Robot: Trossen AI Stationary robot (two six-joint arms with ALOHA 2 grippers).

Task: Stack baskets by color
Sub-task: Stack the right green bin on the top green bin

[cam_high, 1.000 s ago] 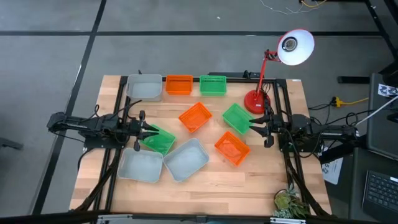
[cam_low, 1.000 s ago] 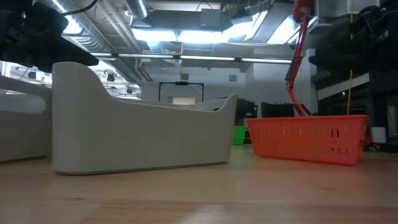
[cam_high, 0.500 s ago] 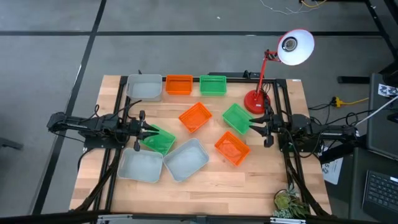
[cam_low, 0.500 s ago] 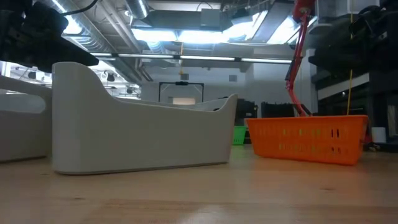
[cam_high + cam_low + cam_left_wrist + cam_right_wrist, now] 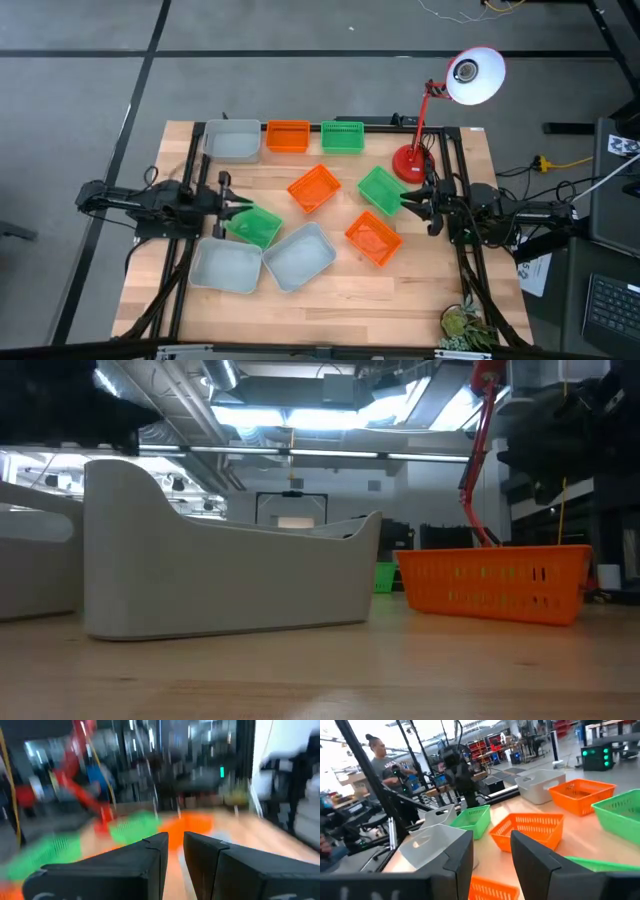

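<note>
We look straight down on a wooden table [image 5: 330, 300] holding nine small baskets, and we place everything by the red desk lamp [image 5: 440, 115] at its far right corner.

The three grey-white baskets are the largest. One [image 5: 233, 140] sits at the far edge, well to the left of the lamp. The other two lie side by side toward the near left: one [image 5: 227, 267] farthest from the lamp, the other [image 5: 299, 256] tilted and touching it.

Two orange baskets lie between those and the lamp: one [image 5: 288, 136] on the far edge beside the grey-white one, one [image 5: 314, 188] turned diagonally mid-table. The third [image 5: 373, 238] lies nearer to us, below the lamp's base.

One green basket [image 5: 343, 137] stands on the far edge, closest to the lamp's arm. Another [image 5: 381, 190] lies just beside the lamp's base. The third [image 5: 256, 225] lies far across the table.

The left gripper [image 5: 228, 203] reaches in at that far green basket's edge; in its wrist view the fingers [image 5: 150, 855] stand a narrow gap apart with nothing between them. The right gripper [image 5: 410, 202] sits at the green basket by the lamp's base, fingers [image 5: 535, 857] apart and empty.

In the right wrist view a person [image 5: 382, 762] stands beyond the table.
</note>
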